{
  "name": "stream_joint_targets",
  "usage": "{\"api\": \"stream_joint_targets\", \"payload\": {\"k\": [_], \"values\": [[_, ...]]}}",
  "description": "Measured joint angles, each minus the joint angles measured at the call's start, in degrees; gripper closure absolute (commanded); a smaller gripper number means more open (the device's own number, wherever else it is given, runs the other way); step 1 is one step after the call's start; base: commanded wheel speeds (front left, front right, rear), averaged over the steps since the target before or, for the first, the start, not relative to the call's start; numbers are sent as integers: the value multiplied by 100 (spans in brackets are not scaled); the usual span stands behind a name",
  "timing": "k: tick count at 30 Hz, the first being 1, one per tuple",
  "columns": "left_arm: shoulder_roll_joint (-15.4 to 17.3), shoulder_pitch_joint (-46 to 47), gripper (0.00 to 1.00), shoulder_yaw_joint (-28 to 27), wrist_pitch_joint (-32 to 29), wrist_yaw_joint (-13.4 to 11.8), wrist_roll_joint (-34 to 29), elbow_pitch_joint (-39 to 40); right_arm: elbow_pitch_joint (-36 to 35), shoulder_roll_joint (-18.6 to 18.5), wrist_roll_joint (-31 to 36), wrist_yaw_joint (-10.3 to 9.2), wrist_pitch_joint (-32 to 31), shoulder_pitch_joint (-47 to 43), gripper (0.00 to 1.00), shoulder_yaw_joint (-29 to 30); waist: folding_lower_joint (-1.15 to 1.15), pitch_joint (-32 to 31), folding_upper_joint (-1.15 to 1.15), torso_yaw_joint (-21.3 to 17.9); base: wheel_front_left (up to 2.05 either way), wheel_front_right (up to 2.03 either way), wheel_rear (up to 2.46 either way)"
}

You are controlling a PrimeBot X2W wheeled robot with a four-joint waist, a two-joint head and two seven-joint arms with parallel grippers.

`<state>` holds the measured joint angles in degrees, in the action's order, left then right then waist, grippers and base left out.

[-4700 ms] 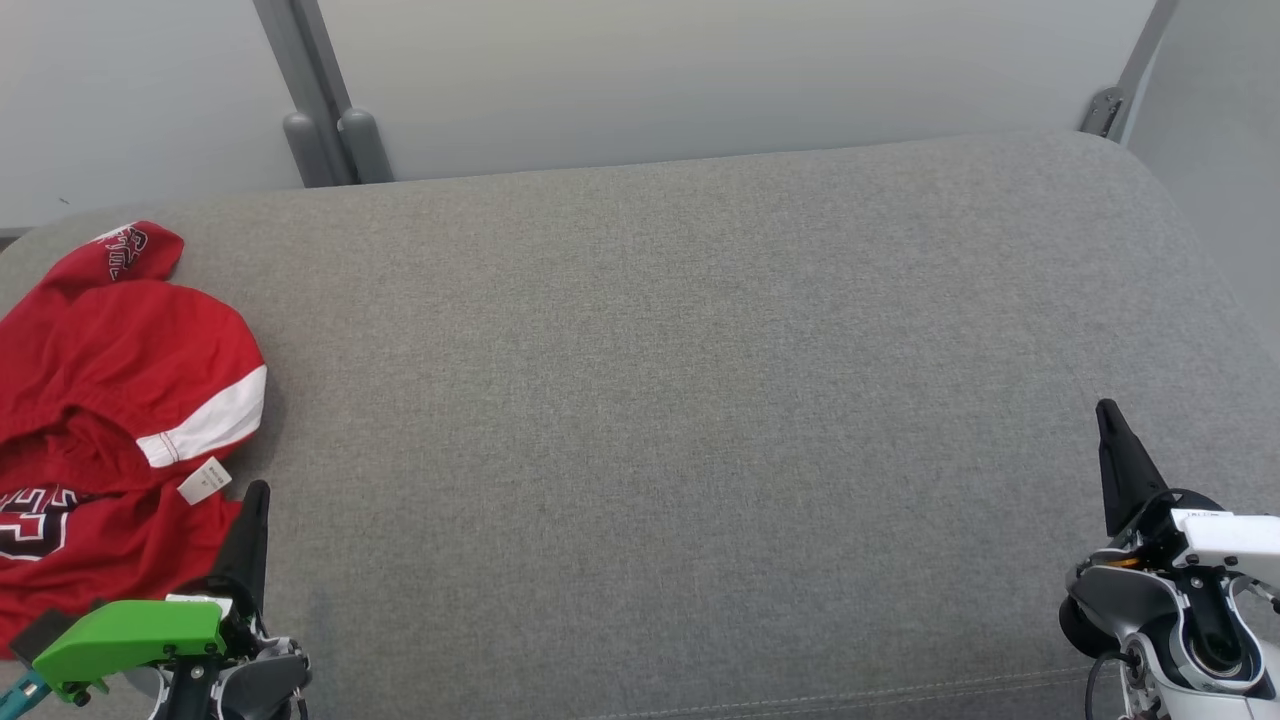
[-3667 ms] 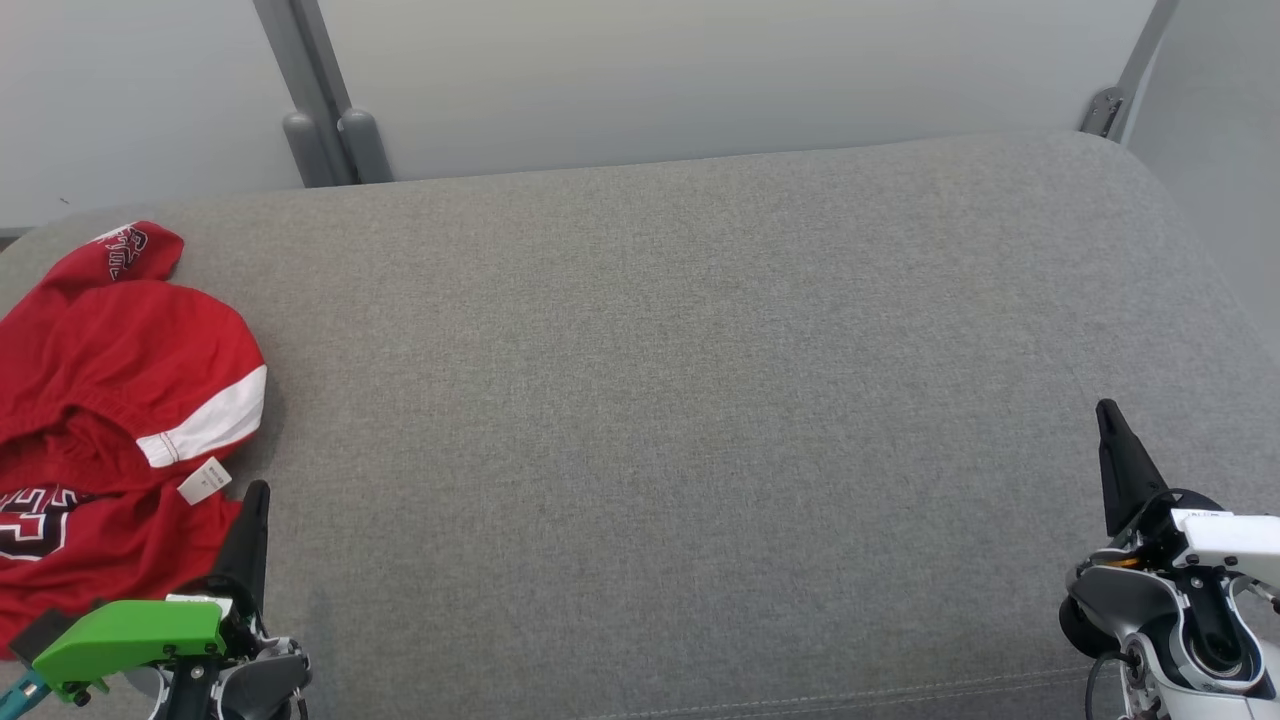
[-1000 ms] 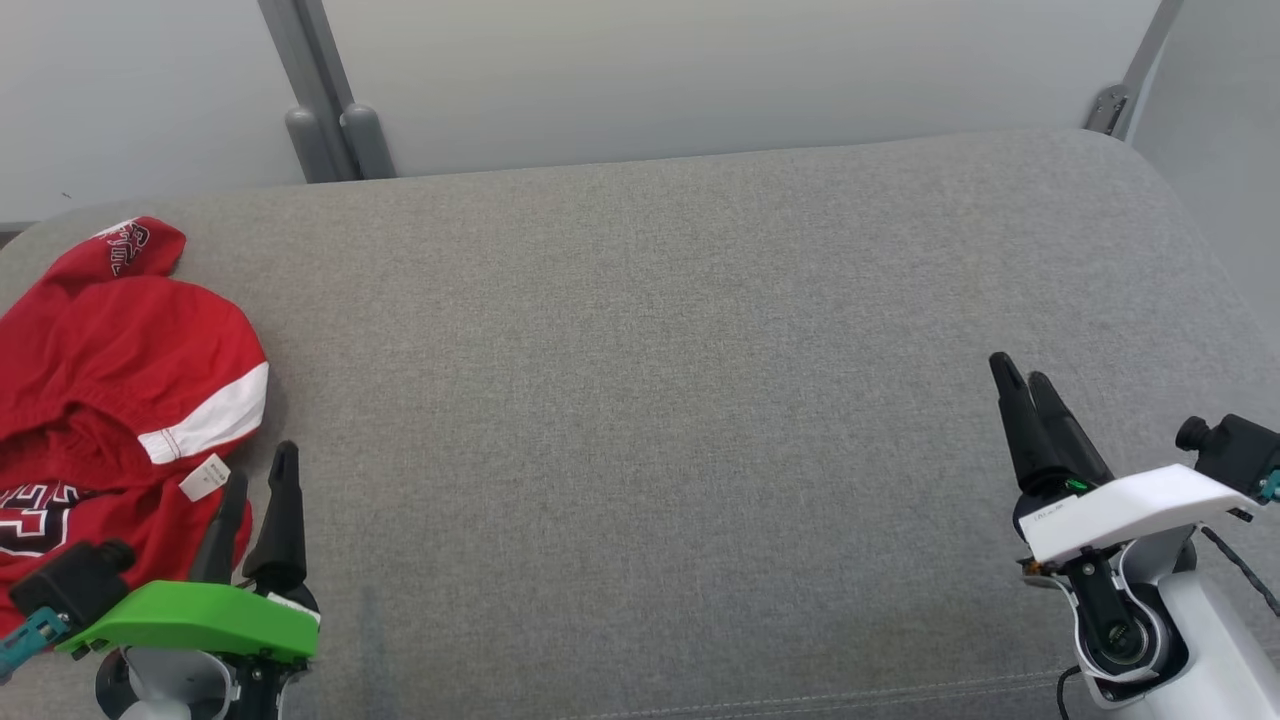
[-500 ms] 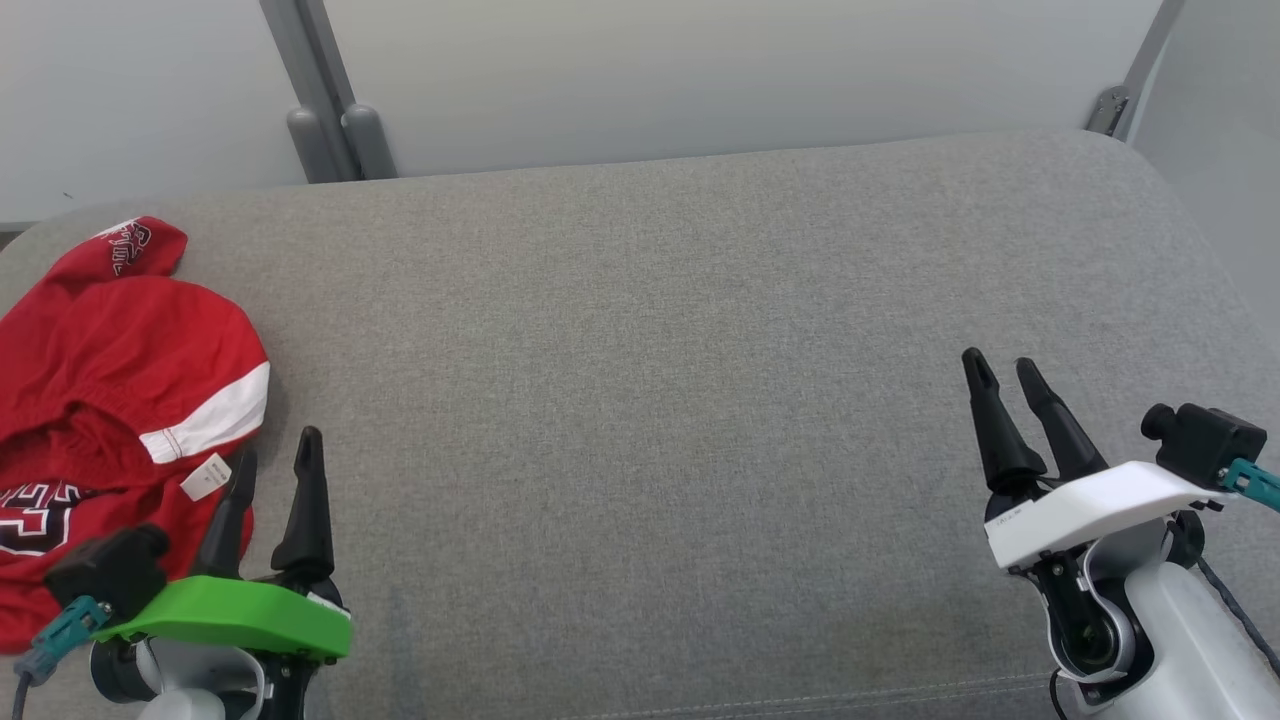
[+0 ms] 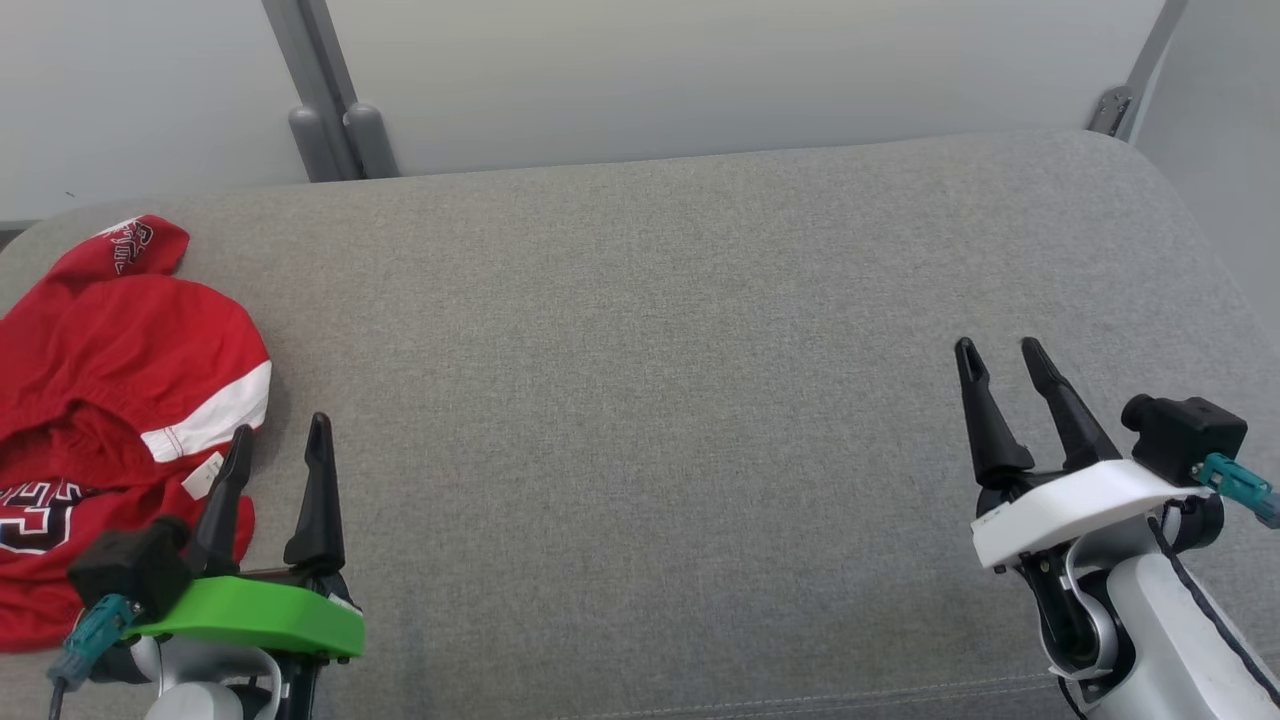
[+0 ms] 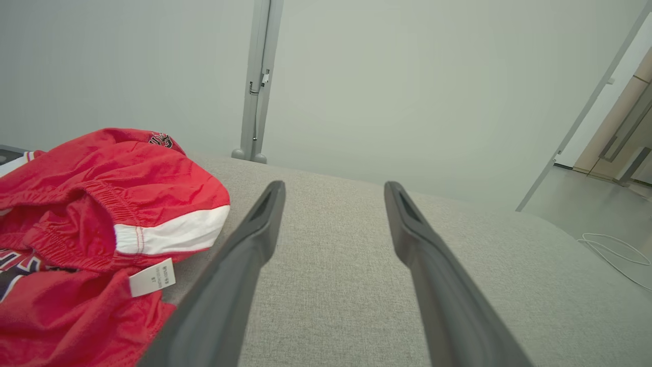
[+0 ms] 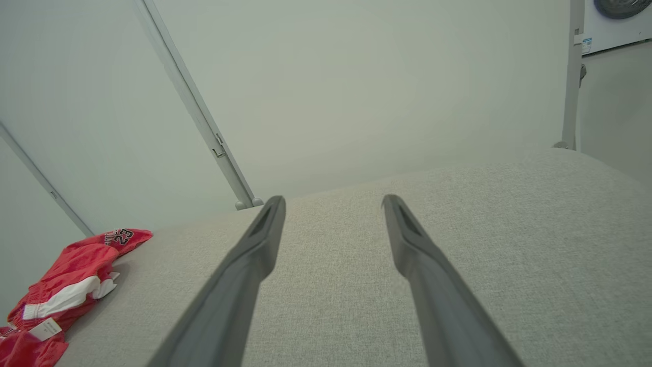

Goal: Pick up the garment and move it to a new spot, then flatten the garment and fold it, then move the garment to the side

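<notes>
Grey fabric cushion [image 5: 640, 350], pale wall panels [image 5: 700, 70] (grey posts [image 5: 368, 140] between)

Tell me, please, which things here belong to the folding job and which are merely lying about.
Job: red garment, crumpled at the left; grey cushion it lies on.
Not the job: grey posts; metal bracket; pale wall panel.

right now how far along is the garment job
Done: nothing yet. The red garment lies crumpled at the left end of the grey cushion, not picked up.
In hand: the left gripper is open right beside it, holding nothing; the right gripper is open over bare cushion.
Left: pick up, move, flatten, fold, set aside.
</notes>
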<state>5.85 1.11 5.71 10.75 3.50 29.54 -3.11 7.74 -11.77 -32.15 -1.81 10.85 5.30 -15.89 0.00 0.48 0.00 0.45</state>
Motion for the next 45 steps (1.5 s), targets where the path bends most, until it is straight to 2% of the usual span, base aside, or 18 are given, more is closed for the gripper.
{"api": "stream_joint_targets", "payload": {"k": [18,33,45], "values": [[-73,0,0,34,369,10,-1396,280,-194,-102,1326,-178,349,131,0,-327,0,9,0,2,0,0,0],[-118,0,0,-21,369,102,-1427,299,-201,-75,1443,-174,350,131,0,-271,0,28,0,11,0,0,0],[-169,0,0,-36,369,160,-1428,210,-257,-18,1454,-52,352,121,0,-174,0,41,0,131,0,0,0]]}}
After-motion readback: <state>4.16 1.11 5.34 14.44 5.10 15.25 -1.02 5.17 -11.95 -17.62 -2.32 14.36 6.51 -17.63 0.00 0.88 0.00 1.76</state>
